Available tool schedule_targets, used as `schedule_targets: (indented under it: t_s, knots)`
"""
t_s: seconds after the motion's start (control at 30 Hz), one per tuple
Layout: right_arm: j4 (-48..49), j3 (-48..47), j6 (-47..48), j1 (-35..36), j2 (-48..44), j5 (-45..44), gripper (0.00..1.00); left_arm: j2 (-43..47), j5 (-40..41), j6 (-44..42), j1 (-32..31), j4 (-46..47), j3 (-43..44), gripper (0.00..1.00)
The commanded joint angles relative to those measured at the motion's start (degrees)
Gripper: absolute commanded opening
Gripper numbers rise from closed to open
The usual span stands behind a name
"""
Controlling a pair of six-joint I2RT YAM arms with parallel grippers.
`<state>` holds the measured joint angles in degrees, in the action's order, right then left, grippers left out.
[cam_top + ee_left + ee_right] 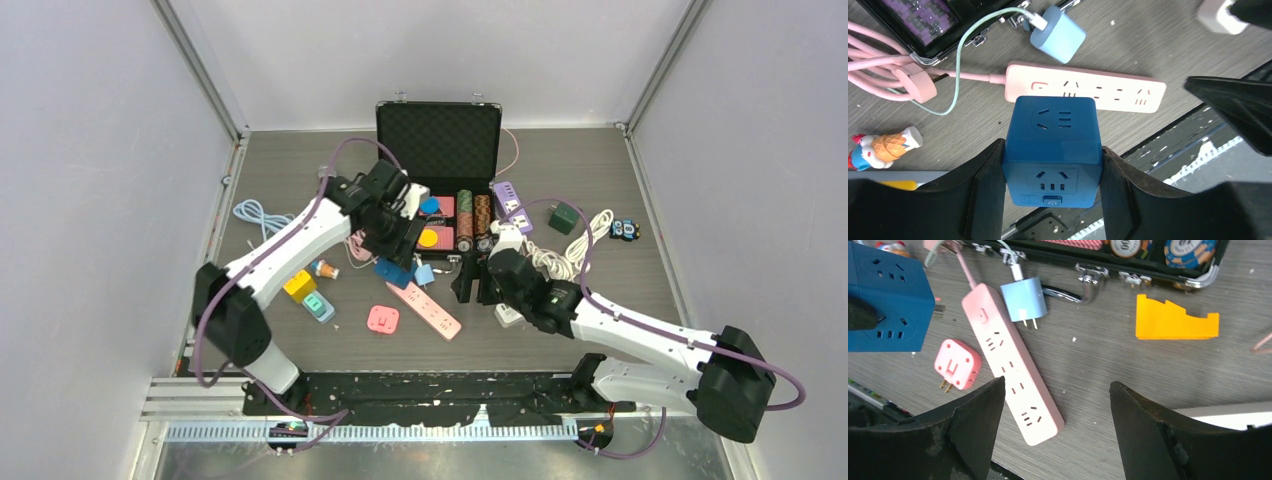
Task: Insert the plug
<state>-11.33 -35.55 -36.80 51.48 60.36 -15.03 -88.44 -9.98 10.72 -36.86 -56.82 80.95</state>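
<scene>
Left jaws pinch the blue plastic cube socket [1050, 150]; right jaws hang spread, empty. The pale-blue charger plug [1023, 300] lies beside the pink power strip [1013, 370]; best gripped by its flanks, prongs free.

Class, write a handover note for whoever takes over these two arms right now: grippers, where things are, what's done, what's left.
Left gripper: shut on the blue socket cube, its visible sockets empty.
Right gripper: open, empty, above the table beside the pink power strip.
The light blue charger lies by the strip's switch end, prongs bare.
Done: cube gripped. To do: pick up a plug, insert it.
</scene>
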Motion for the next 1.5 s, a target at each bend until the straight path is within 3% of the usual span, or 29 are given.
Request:
schedule_targets:
  t_s: [0.0,0.33,0.53,1.47]
  knots:
    - [-1.0,1.1,-2.2,-1.2,-0.6,-0.2,0.80,-6.7,1.4,-5.3,-0.3,-9.2,8.7,0.00]
    - [-4.9,2.3,-1.6,-3.5,-3.4,-5.0,0.80,-15.5,-1.2,-6.8,-2.2,-14.5,15.3,0.00]
    - [-8.2,0.2,0.4,-3.5,-5.6,-10.2,0.80,-17.7,-2.5,-5.0,-4.3,-12.5,15.2,0.00]
    - [-7.5,1.8,-2.1,-3.6,-3.4,-9.2,0.78,-21.9,3.4,-1.4,-7.2,-9.6,15.1,0.00]
